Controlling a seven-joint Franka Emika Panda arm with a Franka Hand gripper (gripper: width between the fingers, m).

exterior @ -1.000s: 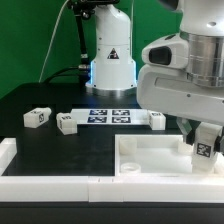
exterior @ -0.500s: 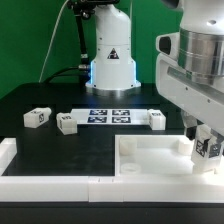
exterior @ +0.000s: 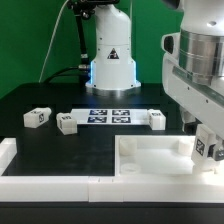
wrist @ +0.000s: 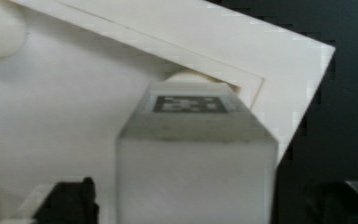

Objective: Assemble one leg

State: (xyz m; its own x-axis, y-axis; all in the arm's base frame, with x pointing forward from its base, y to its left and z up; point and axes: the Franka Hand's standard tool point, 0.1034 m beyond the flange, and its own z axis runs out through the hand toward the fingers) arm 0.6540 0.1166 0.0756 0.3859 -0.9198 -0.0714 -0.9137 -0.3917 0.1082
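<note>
My gripper (exterior: pixel 205 138) is opening around a leg (exterior: pixel 206 150), a small white block with a black-and-white tag. The leg stands upright at a corner of the large white tray-like part (exterior: pixel 150 152), on the exterior view's right. In the wrist view the leg (wrist: pixel 194 150) stands between the dark fingers (wrist: pixel 66 202) of the gripper (wrist: pixel 194 195). Its tagged end is at a corner socket of the tray part (wrist: pixel 87 90). Whether it is seated there I cannot tell. Three more legs (exterior: pixel 36 117) (exterior: pixel 67 124) (exterior: pixel 157 120) lie on the black table.
The marker board (exterior: pixel 110 115) lies between the loose legs at the table's middle. The robot's white base (exterior: pixel 110 55) stands behind it. A white border wall (exterior: pixel 60 185) runs along the front and the left edge of the table.
The gripper has begun to open around the leg, staying at the tray part's corner. The loose legs have not moved.
</note>
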